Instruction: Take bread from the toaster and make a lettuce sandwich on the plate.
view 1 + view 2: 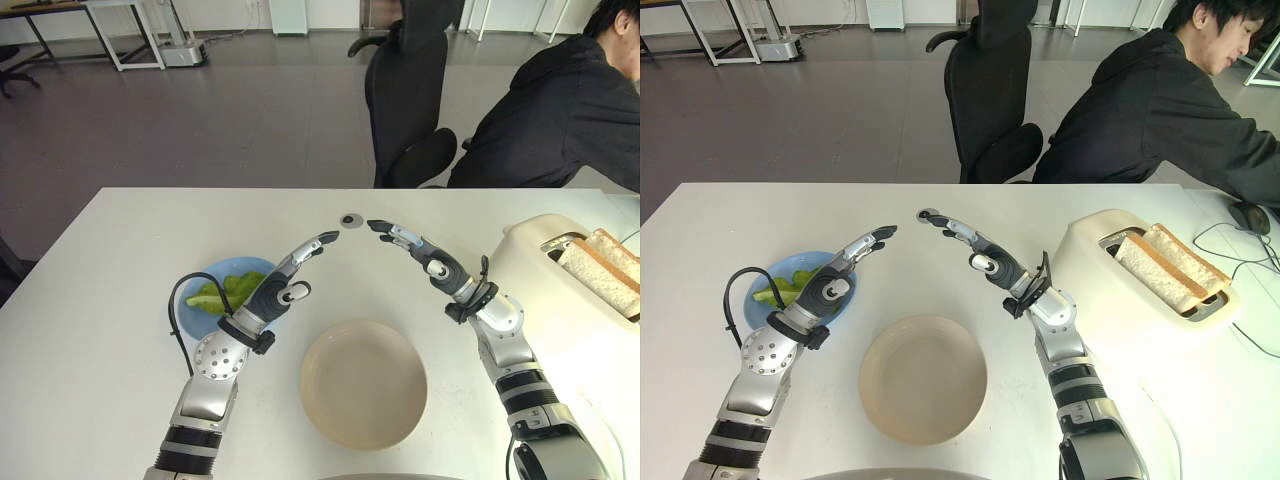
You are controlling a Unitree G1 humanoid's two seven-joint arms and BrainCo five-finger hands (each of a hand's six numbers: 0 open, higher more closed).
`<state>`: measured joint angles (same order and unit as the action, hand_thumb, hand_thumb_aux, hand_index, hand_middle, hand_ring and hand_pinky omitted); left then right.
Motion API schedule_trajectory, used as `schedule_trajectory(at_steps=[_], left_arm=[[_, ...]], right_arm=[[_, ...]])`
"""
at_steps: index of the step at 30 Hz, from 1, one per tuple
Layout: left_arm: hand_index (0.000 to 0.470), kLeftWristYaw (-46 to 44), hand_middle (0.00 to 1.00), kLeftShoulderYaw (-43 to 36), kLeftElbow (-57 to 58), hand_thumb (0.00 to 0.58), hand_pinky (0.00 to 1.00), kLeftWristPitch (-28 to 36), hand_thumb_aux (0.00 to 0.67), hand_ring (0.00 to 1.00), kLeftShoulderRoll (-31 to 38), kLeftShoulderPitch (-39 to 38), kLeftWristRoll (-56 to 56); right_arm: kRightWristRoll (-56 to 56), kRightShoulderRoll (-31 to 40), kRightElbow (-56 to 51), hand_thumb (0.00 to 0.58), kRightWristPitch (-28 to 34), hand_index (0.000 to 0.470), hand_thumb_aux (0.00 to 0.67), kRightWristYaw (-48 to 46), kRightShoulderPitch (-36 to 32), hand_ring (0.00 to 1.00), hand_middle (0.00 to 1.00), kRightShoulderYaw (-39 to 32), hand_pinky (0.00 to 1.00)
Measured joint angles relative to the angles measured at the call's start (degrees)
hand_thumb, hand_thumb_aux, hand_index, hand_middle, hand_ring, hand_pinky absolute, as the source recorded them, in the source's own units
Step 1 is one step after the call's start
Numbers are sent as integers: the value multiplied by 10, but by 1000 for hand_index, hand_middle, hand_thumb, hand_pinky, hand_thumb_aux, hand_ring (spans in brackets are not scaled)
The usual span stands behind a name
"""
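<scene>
A cream toaster [1120, 300] stands at the table's right, with two bread slices [1170, 265] sticking up out of its slots. An empty beige plate [923, 378] lies in front, between my arms. Green lettuce [222, 292] rests in a blue bowl [200, 318] at the left. My left hand [285, 280] hovers over the bowl's right rim, fingers stretched out and holding nothing. My right hand [980, 252] is held above the table behind the plate, left of the toaster, also open and empty.
A small round dark disc [351, 220] lies on the white table [120, 300] just beyond my fingertips. A black cable [735, 295] loops beside the bowl. Thin wires [1240, 245] trail at the far right. A person sits behind the table's far right edge.
</scene>
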<state>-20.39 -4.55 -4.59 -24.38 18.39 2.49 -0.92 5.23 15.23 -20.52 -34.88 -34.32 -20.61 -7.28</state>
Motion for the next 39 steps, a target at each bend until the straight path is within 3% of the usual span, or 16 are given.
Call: schedule_trajectory(at_steps=[17,21,23,25,27,29,31,34,39], left_arm=[[0,-5,0,4,-2,0,0,1,0,0,3,0,-1],[0,-5,0,3,-4,0,0,2,0,0,3,0,-2],[0,-6,0,2,-4,0,0,2,0,0,3,0,-2],[0,-6,0,-1,-2,0,0,2,0,0,3,2,-8],[0,-5,0,-5,-1,0,0,3,0,0,2,3,-12],[0,-5,0,-11,1,0,0,2,0,0,2,6,-14],[0,-5,0,-12,3,0,0,2,0,0,2,7,-19],[0,-5,0,-15,9,0,0,2,0,0,2,9,-24],[0,-6,0,-15,18,0,0,-2,0,0,3,18,-24]], right_arm=[[-7,9,3,0,-1,0,0,-16,4,0,0,-2,0],[49,42,116,0,41,0,0,-38,28,0,0,16,0],[93,84,226,0,91,0,0,-36,36,0,0,57,0],[139,155,332,0,171,0,0,-15,38,0,0,144,0],[183,228,388,0,236,0,0,0,39,0,0,252,0],[166,288,406,0,256,0,0,0,51,0,0,335,0],[77,351,379,0,238,0,0,-13,98,0,0,387,0],[-83,406,281,0,204,0,0,-16,195,0,0,398,0],[-204,456,125,0,192,0,0,38,224,0,0,379,0]])
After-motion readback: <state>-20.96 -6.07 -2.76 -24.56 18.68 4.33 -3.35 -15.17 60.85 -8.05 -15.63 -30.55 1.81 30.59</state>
